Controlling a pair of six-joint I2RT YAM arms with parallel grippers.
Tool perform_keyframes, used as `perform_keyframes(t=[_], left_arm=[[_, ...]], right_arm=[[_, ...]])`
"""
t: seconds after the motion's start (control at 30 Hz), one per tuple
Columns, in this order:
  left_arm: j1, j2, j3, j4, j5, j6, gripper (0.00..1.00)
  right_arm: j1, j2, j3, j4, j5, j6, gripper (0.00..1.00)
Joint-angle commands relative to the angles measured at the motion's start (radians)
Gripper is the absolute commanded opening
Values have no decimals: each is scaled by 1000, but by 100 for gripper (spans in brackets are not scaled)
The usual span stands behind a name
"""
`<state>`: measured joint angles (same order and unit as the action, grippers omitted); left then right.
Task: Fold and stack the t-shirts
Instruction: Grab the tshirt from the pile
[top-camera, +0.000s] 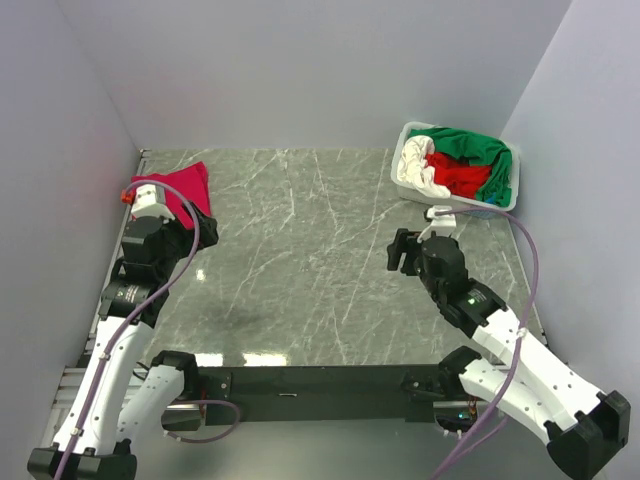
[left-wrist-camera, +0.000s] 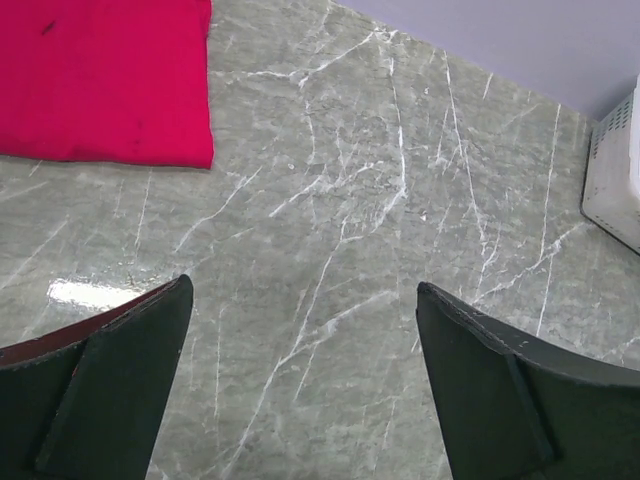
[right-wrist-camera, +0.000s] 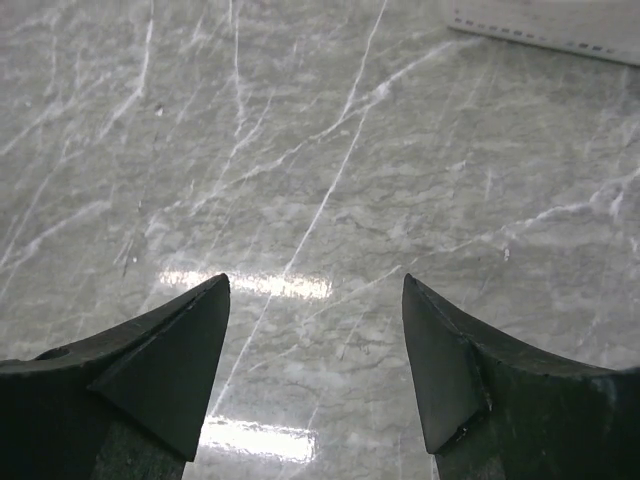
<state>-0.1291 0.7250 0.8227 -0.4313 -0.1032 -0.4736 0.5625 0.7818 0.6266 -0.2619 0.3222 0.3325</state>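
A folded magenta-pink t-shirt (top-camera: 183, 186) lies flat at the table's far left; it also shows in the left wrist view (left-wrist-camera: 105, 78) at top left. A white basket (top-camera: 508, 196) at the far right holds a green t-shirt (top-camera: 470, 147), a red one (top-camera: 458, 176) and a white one (top-camera: 415, 170), heaped. My left gripper (top-camera: 205, 226) is open and empty, just near-right of the pink shirt, over bare table (left-wrist-camera: 303, 295). My right gripper (top-camera: 401, 251) is open and empty over bare table (right-wrist-camera: 316, 290), in front of the basket.
The grey marble table (top-camera: 300, 250) is walled by pale panels at left, back and right. The basket's wall shows at the right edge of the left wrist view (left-wrist-camera: 612, 175) and the top of the right wrist view (right-wrist-camera: 545, 25). A dark rail runs along the near edge.
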Motion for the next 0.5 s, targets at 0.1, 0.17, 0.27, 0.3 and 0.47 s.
perform_keyframes(t=[0.1,0.17,0.27,0.3,0.47], left_arm=[[16,7,16,19,-9,-5,99],[17,7,18,17,0,-5,99],[20,7,9,19,10,-13,99],[22,7,9,19,13,-14,99],[25,10,7,17,30,-16,99]], right_arm=[[2,-82,-7,62,80,-9,83],[5,-87,2,62,84,-12,85],[2,-62,44,50,90,-12,87],[2,-52,59,43,94,-15,88],[4,87,237,-8,182,-15,93]])
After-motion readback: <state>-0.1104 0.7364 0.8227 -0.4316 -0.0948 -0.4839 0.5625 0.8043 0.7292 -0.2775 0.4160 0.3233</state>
